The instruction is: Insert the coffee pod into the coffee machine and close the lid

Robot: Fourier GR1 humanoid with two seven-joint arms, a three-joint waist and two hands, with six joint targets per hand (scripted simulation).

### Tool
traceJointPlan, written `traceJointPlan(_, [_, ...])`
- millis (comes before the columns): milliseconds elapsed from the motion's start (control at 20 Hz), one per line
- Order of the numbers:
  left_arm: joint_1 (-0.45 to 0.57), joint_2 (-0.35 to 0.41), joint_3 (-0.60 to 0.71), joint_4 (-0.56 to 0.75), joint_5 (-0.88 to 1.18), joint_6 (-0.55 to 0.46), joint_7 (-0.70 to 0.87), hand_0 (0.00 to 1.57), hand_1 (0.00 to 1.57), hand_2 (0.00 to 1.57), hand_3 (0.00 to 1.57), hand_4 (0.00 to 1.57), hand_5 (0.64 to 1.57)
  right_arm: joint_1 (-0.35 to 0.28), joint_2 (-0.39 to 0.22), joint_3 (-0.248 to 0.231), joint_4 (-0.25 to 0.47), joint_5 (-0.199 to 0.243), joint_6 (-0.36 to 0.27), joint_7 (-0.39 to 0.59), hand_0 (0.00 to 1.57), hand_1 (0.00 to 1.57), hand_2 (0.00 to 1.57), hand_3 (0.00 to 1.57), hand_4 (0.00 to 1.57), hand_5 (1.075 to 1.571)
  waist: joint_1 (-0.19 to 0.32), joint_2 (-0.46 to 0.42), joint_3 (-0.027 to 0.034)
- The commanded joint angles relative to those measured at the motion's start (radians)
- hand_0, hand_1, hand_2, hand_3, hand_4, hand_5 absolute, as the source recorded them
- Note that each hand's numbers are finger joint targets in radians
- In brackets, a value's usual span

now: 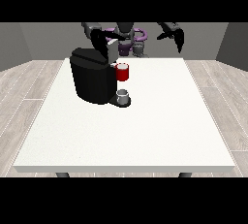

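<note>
Coffee pod not separately visible. Red holder (123, 72) at the front of the coffee machine (92, 75); whether the pod sits inside cannot be told.

Lid (112, 51) stands raised above the machine top. Small grey cup (123, 96) on the machine's base below the holder.

Judgement: pod likely light, rigid, thin-walled; take by its sides. Lid stiff, hinged; push on its upper edge.

Robot hand at the view's left (100, 41) is at the lid; finger state cannot be told.

Robot hand at the view's right (177, 35) hangs clear of the white worktop (145, 131), fingers relaxed, holding nothing.
</note>
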Motion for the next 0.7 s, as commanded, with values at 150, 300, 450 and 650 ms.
traceJointPlan(150, [0.025, -0.007, -0.024, 0.017, -0.021, 0.005, -0.060, 0.00, 0.00, 0.00, 0.00, 0.38, 1.571, -0.081, 0.035, 0.053, -0.033, 0.044, -0.021, 0.018, 0.00, 0.00, 0.00, 0.00, 0.00, 1.571, 0.032, 0.018, -0.0034])
traceJointPlan(300, [-0.032, 0.003, -0.007, 0.010, -0.003, 0.002, -0.034, 0.00, 0.00, 0.00, 0.00, 0.36, 1.571, -0.091, 0.004, 0.065, -0.048, 0.046, 0.032, -0.004, 0.00, 0.00, 0.00, 0.00, 0.00, 1.571, 0.039, 0.059, -0.0031])
traceJointPlan(450, [-0.022, -0.023, -0.063, -0.018, -0.022, -0.011, -0.003, 0.00, 0.00, 0.00, 0.00, 0.36, 1.571, -0.108, 0.015, 0.086, -0.061, 0.099, -0.036, 0.023, 0.00, 0.00, 0.00, 0.00, 0.10, 1.571, 0.113, 0.044, -0.0028])
traceJointPlan(650, [-0.061, -0.001, -0.050, 0.013, -0.013, -0.030, -0.037, 0.00, 0.00, 0.00, 0.00, 0.33, 1.571, -0.190, -0.028, 0.082, -0.110, 0.107, -0.025, 0.109, 0.00, 0.00, 0.00, 0.00, 0.22, 1.571, 0.135, 0.079, -0.0039])
